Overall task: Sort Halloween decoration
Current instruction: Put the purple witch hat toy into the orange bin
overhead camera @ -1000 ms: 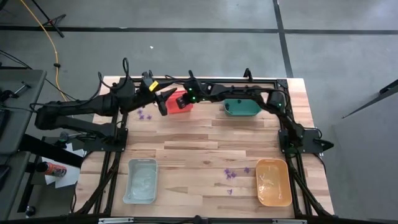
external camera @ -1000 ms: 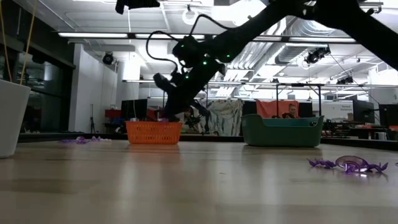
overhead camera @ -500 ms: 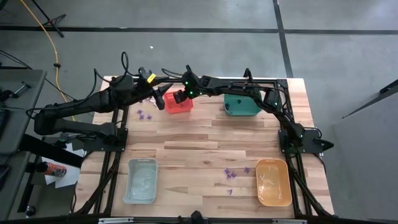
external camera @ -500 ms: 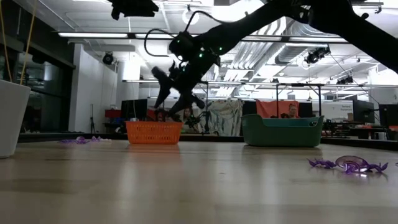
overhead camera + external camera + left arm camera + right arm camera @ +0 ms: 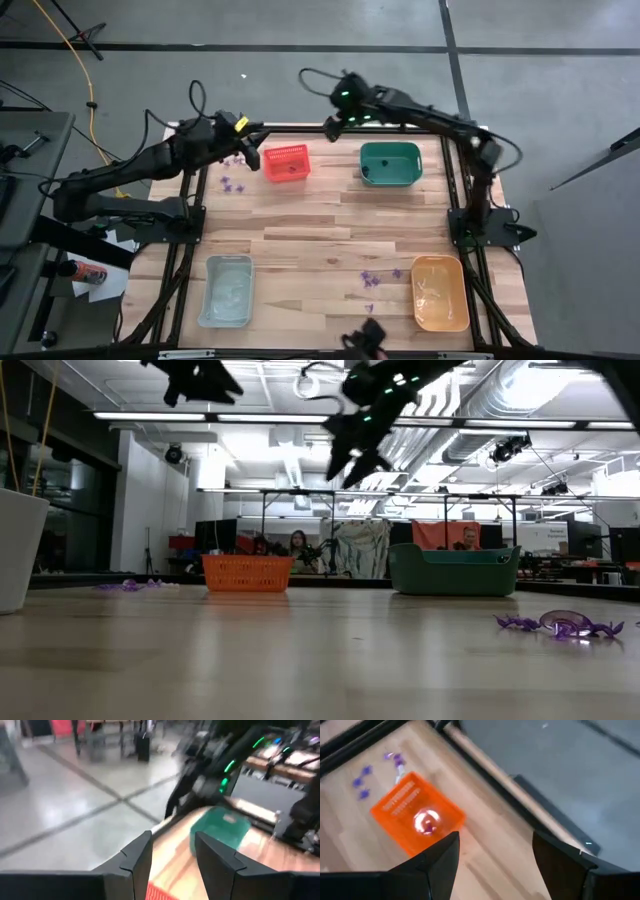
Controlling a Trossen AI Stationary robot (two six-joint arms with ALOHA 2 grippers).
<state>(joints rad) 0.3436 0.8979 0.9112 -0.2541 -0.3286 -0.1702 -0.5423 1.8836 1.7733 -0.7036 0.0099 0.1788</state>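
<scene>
the wooden desk (image 5: 300, 230) carries four bins; both arms hang high over its far edge. the right gripper (image 5: 330, 128) has its jaws wide and empty, the left gripper (image 5: 250, 155) sits half-open, holding nothing. the red bin (image 5: 286, 162) has one trinket (image 5: 426, 822) inside. purple decorations (image 5: 372, 280) lie loose near the orange bin (image 5: 440, 292), more (image 5: 232, 183) beside the red bin. they're tiny and spiky, so i'd guess a pinch could flick one off the desk.

Left wrist view motion-blurred. Purple trinkets (image 5: 370, 279) too small to tell shapes. Item inside red bin (image 5: 417, 818) glare-washed, unidentifiable. White bin (image 5: 18, 548) cut off by edge.
</scene>
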